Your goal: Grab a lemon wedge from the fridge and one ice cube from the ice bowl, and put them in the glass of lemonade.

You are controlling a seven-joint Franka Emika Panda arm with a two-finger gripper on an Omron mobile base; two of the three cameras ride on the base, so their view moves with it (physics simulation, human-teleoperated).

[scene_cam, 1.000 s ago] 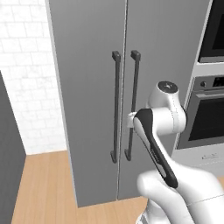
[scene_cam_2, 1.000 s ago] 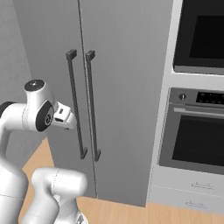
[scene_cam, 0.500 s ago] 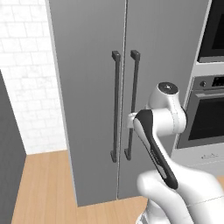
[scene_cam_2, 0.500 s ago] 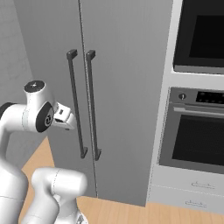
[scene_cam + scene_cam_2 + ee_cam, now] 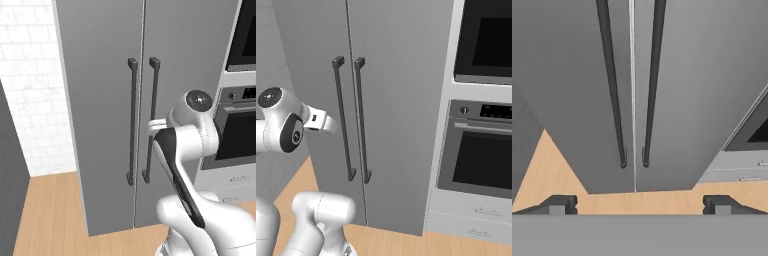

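In the left base view the fridge [image 5: 105, 100] is standing shut, its two handles [image 5: 132, 120] side by side at the door seam, with the arm [image 5: 182, 150] reaching toward them. In the right base view the oven [image 5: 481, 145] is sitting right of the fridge. In the hand view the gripper [image 5: 639, 204] is facing the handles, jaws spread wide and holding nothing.

Even, diffuse, bright rendered light; source direction not discernible. Soft vertical sheen on matte grey fridge [image 5: 100, 100] doors. Faint shadows beside handles. No glare, no blur; slight pixelation, hand view perspective steeply skewed.
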